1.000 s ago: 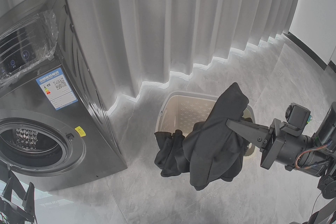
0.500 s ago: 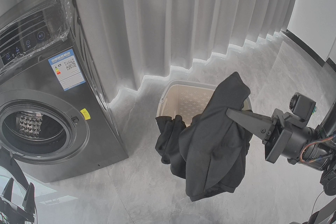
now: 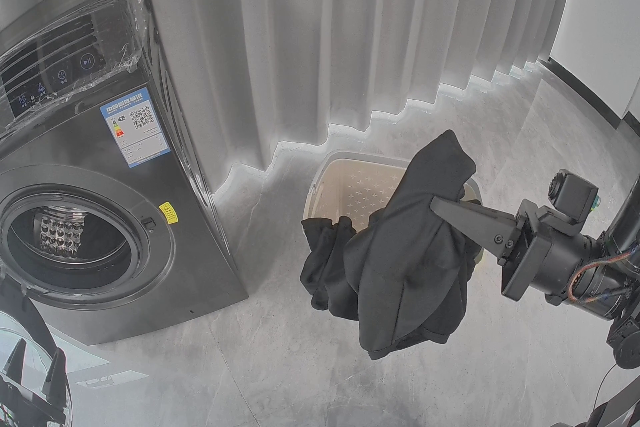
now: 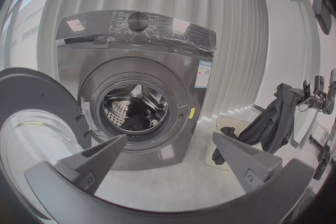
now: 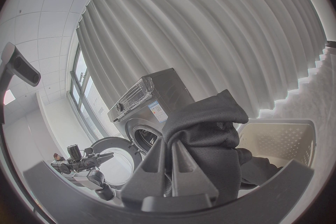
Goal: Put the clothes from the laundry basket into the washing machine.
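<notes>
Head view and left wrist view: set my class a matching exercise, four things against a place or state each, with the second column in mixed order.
Things:
1. washing machine door
2. black garment
3. laundry basket
4. left tool

Places or states:
A. fingers apart, holding nothing
B. standing on the floor by the curtain
C. swung wide open
D. pinched and held up by the right tool

Pairs: 1-C, 2-D, 3-B, 4-A
</notes>
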### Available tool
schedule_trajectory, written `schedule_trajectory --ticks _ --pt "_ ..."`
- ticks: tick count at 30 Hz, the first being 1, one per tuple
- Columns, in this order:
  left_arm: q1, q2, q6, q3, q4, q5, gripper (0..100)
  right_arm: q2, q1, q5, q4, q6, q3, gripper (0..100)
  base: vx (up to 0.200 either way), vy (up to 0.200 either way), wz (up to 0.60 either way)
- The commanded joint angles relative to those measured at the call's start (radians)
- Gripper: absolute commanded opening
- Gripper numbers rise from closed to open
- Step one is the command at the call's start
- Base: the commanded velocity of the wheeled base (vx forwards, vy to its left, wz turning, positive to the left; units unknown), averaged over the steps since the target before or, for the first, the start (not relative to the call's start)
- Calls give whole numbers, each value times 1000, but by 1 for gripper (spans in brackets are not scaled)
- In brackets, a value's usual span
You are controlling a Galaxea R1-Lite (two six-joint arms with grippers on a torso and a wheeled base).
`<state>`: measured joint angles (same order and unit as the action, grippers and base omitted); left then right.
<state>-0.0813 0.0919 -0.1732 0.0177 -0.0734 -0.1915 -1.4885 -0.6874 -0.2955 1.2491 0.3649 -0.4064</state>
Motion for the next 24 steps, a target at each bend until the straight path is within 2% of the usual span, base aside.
schedule_trajectory --ticks 1,5,11,17,24 --pt "0 2 0 -18 0 0 100 -12 -3 -1 1 -3 1 0 0 0 600" --pt "0 2 0 -18 0 0 100 -13 -17 -5 1 -3 6 0 0 0 150" --pt "0 2 0 -18 0 0 100 -19 -95 -10 39 -32 37 0 0 0 0" --pt "0 2 0 -18 0 0 100 -64 -86 -8 113 -40 38 0 0 0 0" --pt "0 2 0 -18 0 0 100 -102 -69 -1 127 -60 35 0 0 0 514"
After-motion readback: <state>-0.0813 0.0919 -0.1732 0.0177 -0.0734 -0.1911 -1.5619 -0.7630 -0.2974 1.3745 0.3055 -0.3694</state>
